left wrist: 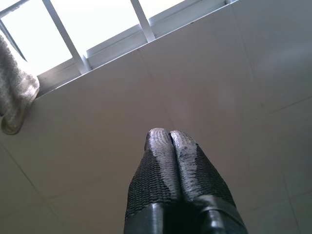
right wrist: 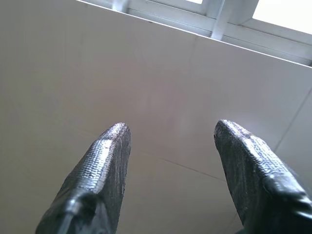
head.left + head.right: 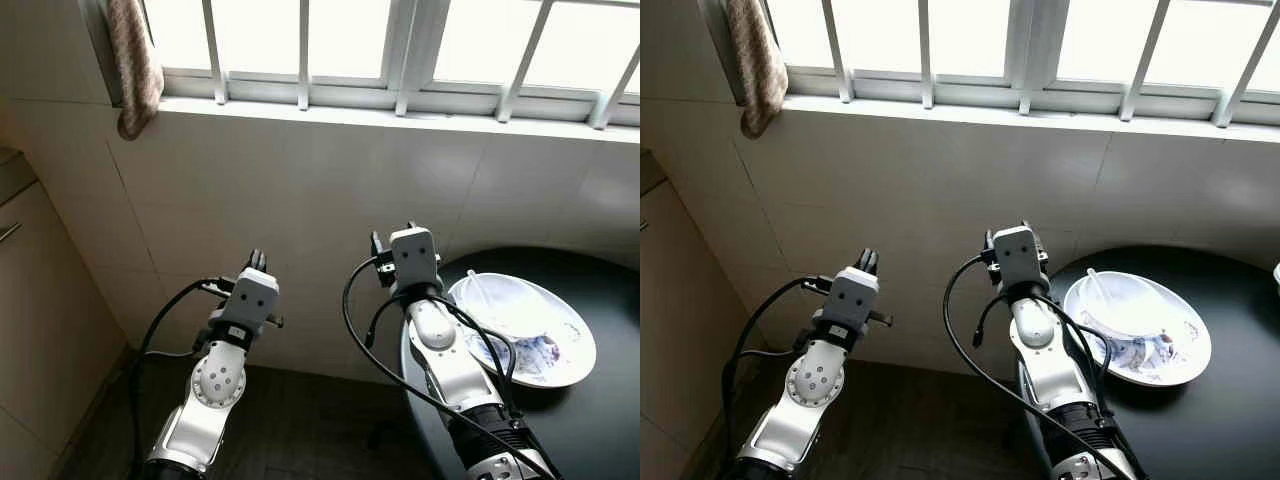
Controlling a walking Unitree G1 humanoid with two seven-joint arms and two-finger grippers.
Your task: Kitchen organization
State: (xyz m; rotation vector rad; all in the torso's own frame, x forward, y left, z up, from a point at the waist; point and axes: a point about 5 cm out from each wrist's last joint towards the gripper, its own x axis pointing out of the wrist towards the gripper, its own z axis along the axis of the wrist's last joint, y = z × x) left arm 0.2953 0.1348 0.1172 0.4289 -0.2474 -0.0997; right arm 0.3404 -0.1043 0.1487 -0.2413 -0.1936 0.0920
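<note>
The white plate (image 3: 530, 335) sits on the round black surface (image 3: 600, 420), near the edge that is close to the tiled wall (image 3: 330, 190). It looks like a hard dish that could crack or chip if it drops, and it is probably smooth and a bit slippery. It looks shallow and not very heavy. There is a whitish bowl on it, with a white spoon inside, and some dark bits (image 3: 1160, 345) near one side; I cannot tell what they are. The best place to take hold looks like the thin rim, with one finger on top and one under it. The right tool (image 2: 170, 141) is up in the air beside the plate, just off its near rim, and it points up at the wall, not at the plate. Its two black fingers (image 2: 105, 161) are spread wide with nothing between them. The left tool (image 1: 170, 141) is well apart from the plate, out over the dark floor (image 3: 300, 420), also pointing at the wall. Its fingers are pressed together and hold nothing. Above are a window (image 3: 400, 40) with bars and a hanging cloth (image 3: 135, 60).
</note>
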